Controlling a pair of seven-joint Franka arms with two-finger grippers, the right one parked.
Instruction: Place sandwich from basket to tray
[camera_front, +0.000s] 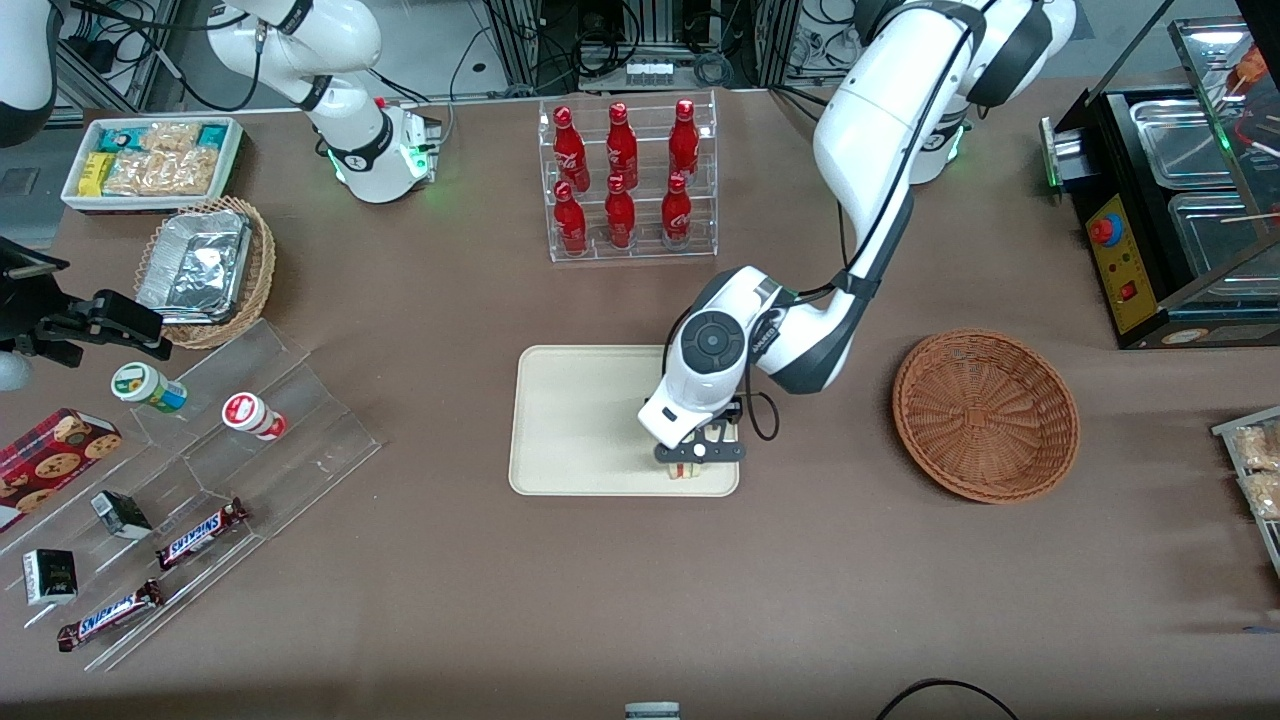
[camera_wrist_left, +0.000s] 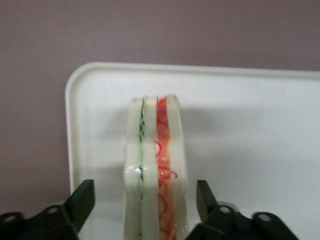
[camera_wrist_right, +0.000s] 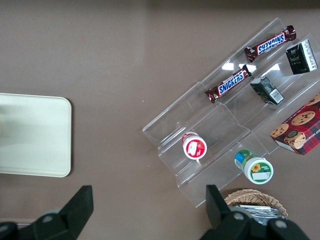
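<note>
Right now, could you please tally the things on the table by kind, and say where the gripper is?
Red bottles: 6
Chocolate bars: 2
Wicker baskets: 2
Round tubs: 2
Small dark boxes: 2
Tray: 1
Sandwich: 1
Total: 16
Gripper is over the tray, jaws open, apart from the sandwich.

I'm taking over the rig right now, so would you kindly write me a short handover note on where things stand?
Gripper: low over the tray's side nearest the basket, fingers open, one on each side of the sandwich with gaps.
Sandwich: standing on edge on the tray, filling layers showing.
Basket: empty, beside the tray toward the working arm's end.
Done: sandwich moved to the tray and released.
Left: lift the arm away.
</note>
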